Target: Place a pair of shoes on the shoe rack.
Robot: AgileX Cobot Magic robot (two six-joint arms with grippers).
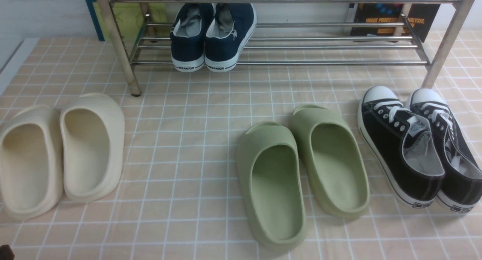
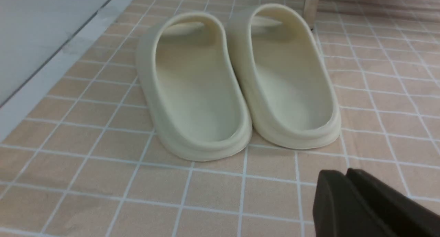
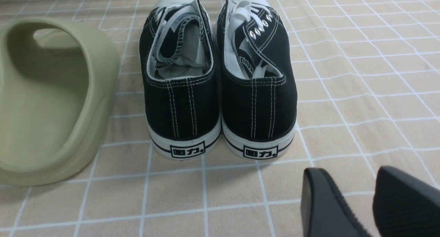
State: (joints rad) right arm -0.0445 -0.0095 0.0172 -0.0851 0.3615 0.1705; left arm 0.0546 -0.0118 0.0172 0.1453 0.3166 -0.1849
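Observation:
The pair of shoes (image 1: 212, 34), navy slip-ons with white soles, stands side by side on the lower rods of the shoe rack (image 1: 339, 62), left of its middle, heels toward me. Neither gripper touches them. In the left wrist view my left gripper (image 2: 343, 172) hovers over the tiled floor a little behind the heels of the cream slippers (image 2: 237, 82), its fingers pressed together with nothing between them. My right gripper (image 3: 349, 173) hangs behind the heels of the black lace-up sneakers (image 3: 220, 79), open and empty, with floor showing in the gap.
On the floor before the rack lie cream slippers (image 1: 62, 150) at left, green slippers (image 1: 301, 169) in the middle and black sneakers (image 1: 418, 147) at right. Slanted rack legs (image 1: 116, 45) stand at both ends. Books lean behind the rack.

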